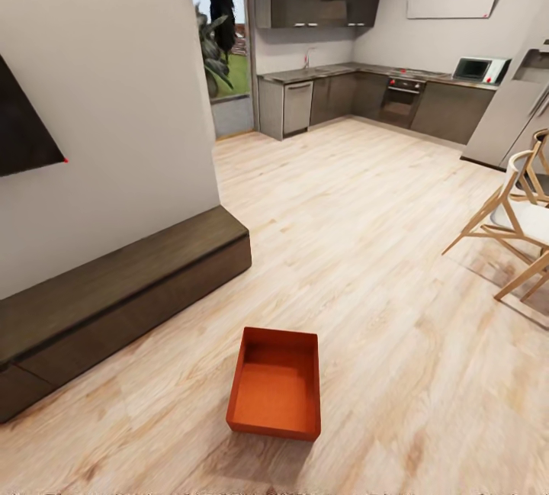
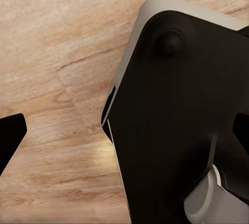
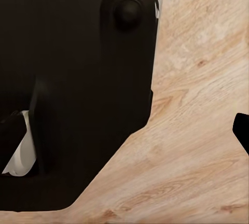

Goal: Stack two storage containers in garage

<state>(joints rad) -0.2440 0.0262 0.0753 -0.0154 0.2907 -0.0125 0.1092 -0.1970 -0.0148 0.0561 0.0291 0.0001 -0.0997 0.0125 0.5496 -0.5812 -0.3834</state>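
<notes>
One orange-red storage container (image 1: 275,384) rests on the light wood-plank floor (image 1: 366,236), low in the head view and slightly left of centre. It is lidless and holds nothing. My left gripper (image 2: 124,133) hangs over the planks and my own dark base (image 2: 176,130); a black fingertip (image 2: 10,137) shows at each side edge, wide apart, nothing between them. In the right wrist view my right gripper (image 3: 124,130) hangs the same way, with one fingertip (image 3: 241,130) at the frame edge and the other lost against the dark base (image 3: 72,79). Neither gripper is near the container.
A long dark low cabinet (image 1: 114,297) runs along the white wall on the left. Wooden chairs (image 1: 518,220) stand at the right. A dark-cabinet kitchen (image 1: 366,98) with oven and microwave lies ahead, beside a glass door (image 1: 229,60) to greenery.
</notes>
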